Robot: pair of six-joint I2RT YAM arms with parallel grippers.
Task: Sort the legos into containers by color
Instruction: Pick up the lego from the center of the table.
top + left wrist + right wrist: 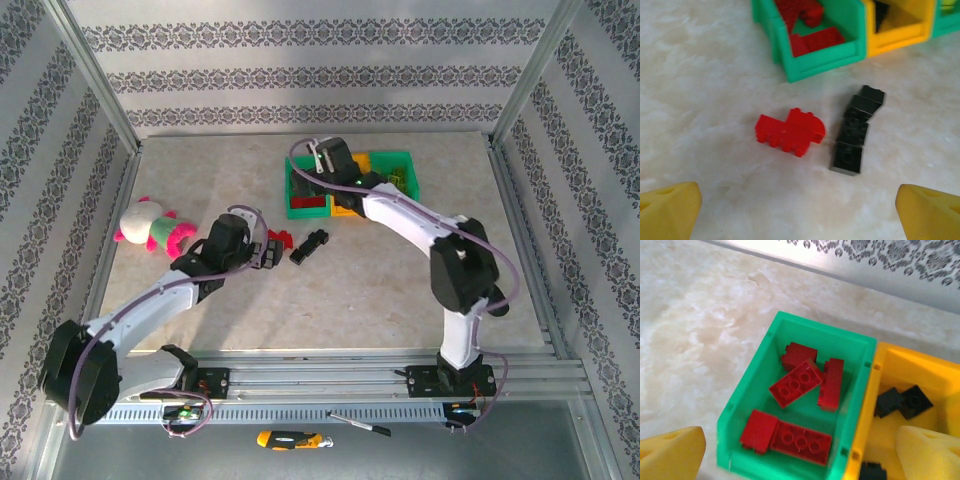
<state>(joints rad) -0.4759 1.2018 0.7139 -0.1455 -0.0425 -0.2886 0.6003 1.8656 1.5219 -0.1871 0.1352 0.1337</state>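
the left gripper [800, 216] was seen spread wide and empty above the table [700, 100], where a red lego cluster [790, 132] and a row of black legos [856, 131] were laid just beside each other, near the green bin [825, 62]. the right gripper [800, 455] was held wide apart with nothing between its fingers, over the green bin where red bricks [796, 382] were lying. black bricks [903, 401] were found in the orange-yellow bin [867, 405] joined to it.

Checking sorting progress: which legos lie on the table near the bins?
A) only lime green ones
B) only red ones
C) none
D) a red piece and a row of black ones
D: a red lego and a row of black legos lie on the table before the green bin.
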